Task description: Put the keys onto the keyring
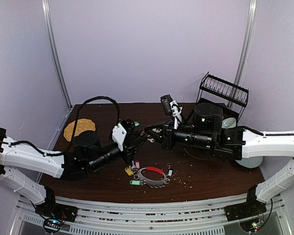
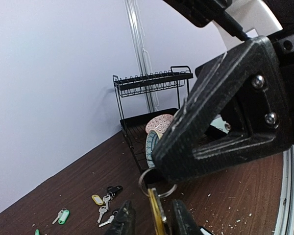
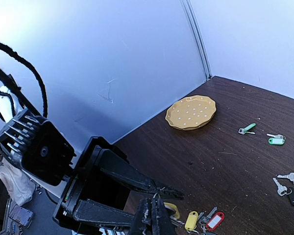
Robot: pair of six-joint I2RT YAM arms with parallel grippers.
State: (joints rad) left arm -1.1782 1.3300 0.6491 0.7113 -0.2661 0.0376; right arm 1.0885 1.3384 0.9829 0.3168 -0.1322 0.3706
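The keyring point(image 1: 154, 171), a loop of red arc and silver beads, lies on the table near the front. Beside it lie keys with yellow point(image 1: 129, 171), green point(image 1: 134, 182) and red point(image 1: 135, 164) tags. Above the table the two grippers meet tip to tip. My right gripper point(image 3: 155, 209) is shut on a small silver ring point(image 2: 146, 180), from which a yellow-edged key point(image 2: 157, 211) hangs. My left gripper point(image 2: 153, 223) is open, its fingers point(image 2: 123, 220) standing either side of that key with a gap on each side. More loose keys point(image 2: 104, 203) lie on the table below.
A black dish rack point(image 1: 224, 90) with patterned plates point(image 2: 159, 123) stands at the back right. A yellow plate point(image 1: 79, 128) lies at the back left. Green-tagged keys point(image 3: 277, 141) and a black-headed key point(image 2: 113, 189) lie loose. Crumbs dot the dark wood.
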